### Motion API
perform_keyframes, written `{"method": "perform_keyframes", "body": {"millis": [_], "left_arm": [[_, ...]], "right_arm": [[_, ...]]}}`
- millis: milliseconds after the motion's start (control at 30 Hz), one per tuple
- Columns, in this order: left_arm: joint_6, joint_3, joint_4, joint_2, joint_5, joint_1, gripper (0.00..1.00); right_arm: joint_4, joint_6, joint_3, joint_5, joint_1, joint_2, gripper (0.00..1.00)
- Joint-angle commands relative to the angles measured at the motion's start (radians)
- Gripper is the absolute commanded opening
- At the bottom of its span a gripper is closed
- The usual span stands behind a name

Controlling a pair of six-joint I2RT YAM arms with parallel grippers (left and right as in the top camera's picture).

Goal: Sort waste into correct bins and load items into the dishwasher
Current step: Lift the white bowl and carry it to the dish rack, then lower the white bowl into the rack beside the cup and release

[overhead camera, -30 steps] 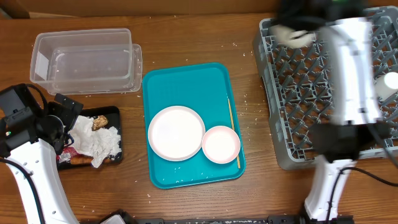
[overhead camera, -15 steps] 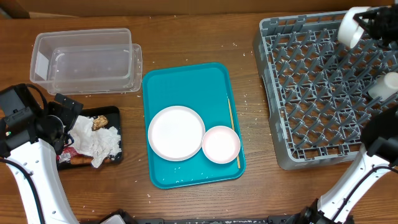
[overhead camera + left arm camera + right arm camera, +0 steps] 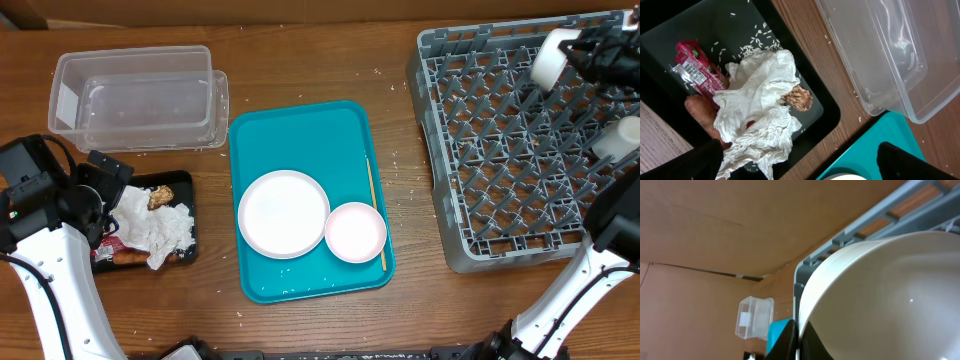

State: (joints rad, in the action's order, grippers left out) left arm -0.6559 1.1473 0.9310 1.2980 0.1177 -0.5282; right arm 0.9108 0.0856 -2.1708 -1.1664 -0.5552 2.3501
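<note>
1. Change, right arm: a second ago it swept in a blur across the grey dish rack (image 3: 500, 150). The right gripper (image 3: 575, 50) now stands over the rack's far right corner. In the last half-second its white bowl (image 3: 549, 58) has shifted slightly inward and lower, toward the pegs.
2. Right gripper, state: pinching the white bowl at the rim. The wrist view shows one dark finger on each side of the rim, with the bowl held on edge.
3. Meaning (judged): the bowl is being slotted but is not yet released. A small white cup (image 3: 618, 137) already lies in the rack at its right edge.
4. Unchanged, still to load: white plate (image 3: 283, 213), pale pink bowl (image 3: 355, 232) touching it, and thin wooden stick (image 3: 373, 210) just beside them, all on the teal tray (image 3: 300, 130).
5. Left gripper (image 3: 800, 155), state: spread and empty, hovering as before above the black tray (image 3: 740, 25).
6. Waste, unchanged: crumpled napkins (image 3: 760, 110), red wrapper (image 3: 695, 75), carrot (image 3: 700, 112) and brown food piece (image 3: 799, 98) all lie in the black tray. Sorting does not look done.
7. Writing: the red wrapper carries white print, too small to read. The clear plastic container (image 3: 140, 95) on the wooden surface (image 3: 300, 50) has a pale patch on one end, with no legible text. No brand can be made out.
</note>
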Motion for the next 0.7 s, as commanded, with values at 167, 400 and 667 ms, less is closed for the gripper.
{"method": "perform_keyframes", "body": {"millis": [167,400,667], "left_arm": [[-0.010,0.017,0.000,0.000,0.003,-0.002,1.00],[-0.010,0.017,0.000,0.000,0.003,-0.002,1.00],[-0.010,0.017,0.000,0.000,0.003,-0.002,1.00]], "right_arm": [[0.006,-0.001,0.012,-0.039,-0.020,0.019,0.04],[0.009,0.020,0.011,0.034,-0.048,0.019,0.05],[0.016,0.058,0.000,0.051,-0.092,0.018,0.09]]}}
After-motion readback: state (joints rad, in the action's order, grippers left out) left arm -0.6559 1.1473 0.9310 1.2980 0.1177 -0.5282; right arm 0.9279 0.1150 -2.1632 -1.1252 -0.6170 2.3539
